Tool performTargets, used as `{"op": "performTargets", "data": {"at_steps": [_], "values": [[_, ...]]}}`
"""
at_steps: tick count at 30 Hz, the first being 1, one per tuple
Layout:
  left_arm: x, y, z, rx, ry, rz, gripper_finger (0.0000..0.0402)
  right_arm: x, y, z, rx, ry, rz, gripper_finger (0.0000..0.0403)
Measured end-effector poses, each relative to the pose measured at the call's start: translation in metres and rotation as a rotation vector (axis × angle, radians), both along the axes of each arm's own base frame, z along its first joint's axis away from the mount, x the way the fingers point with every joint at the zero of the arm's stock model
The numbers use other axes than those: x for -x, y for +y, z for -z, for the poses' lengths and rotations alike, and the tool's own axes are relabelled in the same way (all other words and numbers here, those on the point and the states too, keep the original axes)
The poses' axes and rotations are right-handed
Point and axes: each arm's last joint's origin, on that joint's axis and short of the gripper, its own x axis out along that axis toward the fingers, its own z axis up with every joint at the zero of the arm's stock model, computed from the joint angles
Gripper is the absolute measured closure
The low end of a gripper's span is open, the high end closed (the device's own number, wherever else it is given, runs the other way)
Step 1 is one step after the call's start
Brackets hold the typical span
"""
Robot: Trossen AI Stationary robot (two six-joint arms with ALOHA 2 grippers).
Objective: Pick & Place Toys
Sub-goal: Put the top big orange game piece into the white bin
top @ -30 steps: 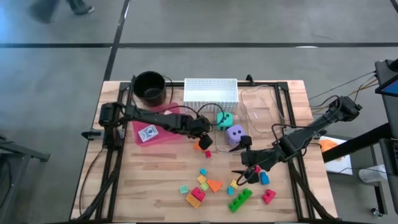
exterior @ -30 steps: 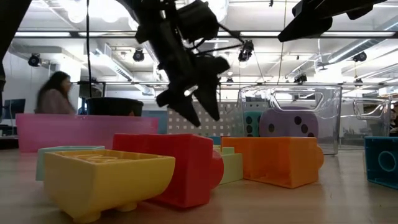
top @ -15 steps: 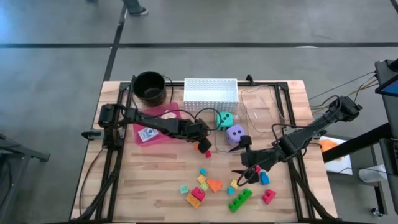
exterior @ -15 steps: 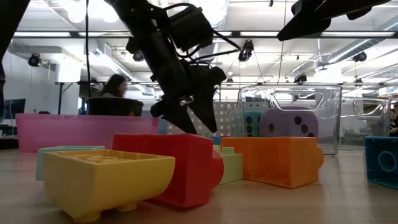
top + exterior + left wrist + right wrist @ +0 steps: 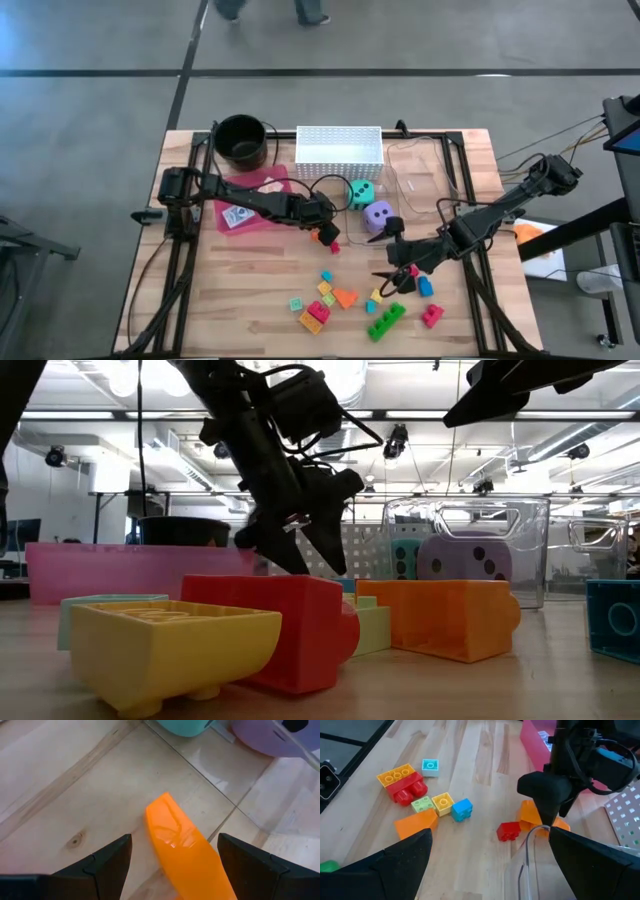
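From above, the left gripper hangs over the middle of the bench, jaws parted around an orange block that lies just beside a small red block; it looks lined up to pinch the orange piece, though nothing is lifted yet. The teal die and purple die sit just beyond, near a clear bin, with the white perforated basket and a black pot along the far edge and a card on the pink tray by the left side. The right gripper waits with jaws spread wide over the scattered blocks toward the near edge, holding nothing. From bench height, a yellow block, a big red block and an orange brick fill the foreground, the left gripper dipping behind them. The left wrist view shows its two fingertips straddling the orange block on bare wood, not yet pressing it; the dice crowd close ahead and could be nudged. The right wrist view shows the left gripper planted over the orange and red blocks, with a loose cluster of stacked yellow and red bricks well apart
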Motion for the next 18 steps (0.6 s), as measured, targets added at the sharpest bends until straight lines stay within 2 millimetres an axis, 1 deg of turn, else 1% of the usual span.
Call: {"op": "performTargets", "data": {"at_steps": [18], "values": [[0.0008,-0.0005,0.0051,-0.033,0.032,0.006,0.0103,-0.0001,-0.0001,-0.0001,0.001,-0.001,0.000,0.0003]]}}
